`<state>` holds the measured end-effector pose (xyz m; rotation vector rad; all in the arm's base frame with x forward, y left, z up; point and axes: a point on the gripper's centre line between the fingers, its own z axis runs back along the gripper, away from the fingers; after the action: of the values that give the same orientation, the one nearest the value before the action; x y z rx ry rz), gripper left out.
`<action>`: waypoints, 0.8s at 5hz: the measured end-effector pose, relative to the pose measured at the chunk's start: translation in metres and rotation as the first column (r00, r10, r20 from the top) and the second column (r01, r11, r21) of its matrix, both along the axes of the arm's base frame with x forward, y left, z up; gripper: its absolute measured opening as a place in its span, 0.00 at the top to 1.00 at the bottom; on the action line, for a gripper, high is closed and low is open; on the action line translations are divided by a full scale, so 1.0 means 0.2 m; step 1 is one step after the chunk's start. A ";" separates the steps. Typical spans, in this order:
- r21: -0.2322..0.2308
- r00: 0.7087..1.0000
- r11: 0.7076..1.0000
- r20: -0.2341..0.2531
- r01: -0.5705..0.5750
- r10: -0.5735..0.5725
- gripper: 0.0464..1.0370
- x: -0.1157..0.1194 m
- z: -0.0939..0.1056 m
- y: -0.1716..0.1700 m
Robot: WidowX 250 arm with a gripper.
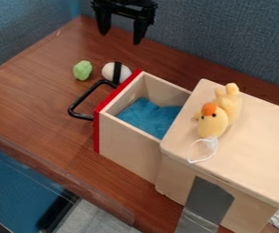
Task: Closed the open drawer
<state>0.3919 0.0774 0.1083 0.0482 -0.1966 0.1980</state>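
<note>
Black two-finger tool (122, 32) hangs at the far edge, left of centre, fingers spread, nothing between them. Pale wooden drawer (126, 148), red front, stands pulled out leftward from its pale wooden cabinet (251, 152).

Risks, as judged: a push on one corner of the front could skew the drawer and bind it. Black bent handle (72, 109) juts left; a finger might snag in its loop. White rounded object with black band (108, 72) lies just beside the front's far end, where a low approach could knock it. Blue cloth (144, 113) inside may catch if bunched high. A hard shove could jolt the yellow plush duck (213, 126) on the cabinet top.

Edges: blue-grey partition (226, 41) close behind the tool; brown desk (38, 100) drops off on the near side. Best room: left of the handle, near side of the green lump (82, 70).
</note>
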 end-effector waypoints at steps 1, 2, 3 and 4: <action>-0.015 0.999 1.000 -0.040 0.005 -0.005 0.04 -0.02 -0.07 -0.01; -0.090 0.996 0.993 -0.031 0.078 -0.081 0.04 -0.23 0.02 0.06; -0.104 0.994 0.989 0.037 0.108 -0.105 0.04 -0.37 0.09 0.17; -0.118 0.989 0.982 0.010 0.148 -0.148 0.04 -0.46 -0.02 0.18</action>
<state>0.3007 0.1141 0.1039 -0.0848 -0.1881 0.0609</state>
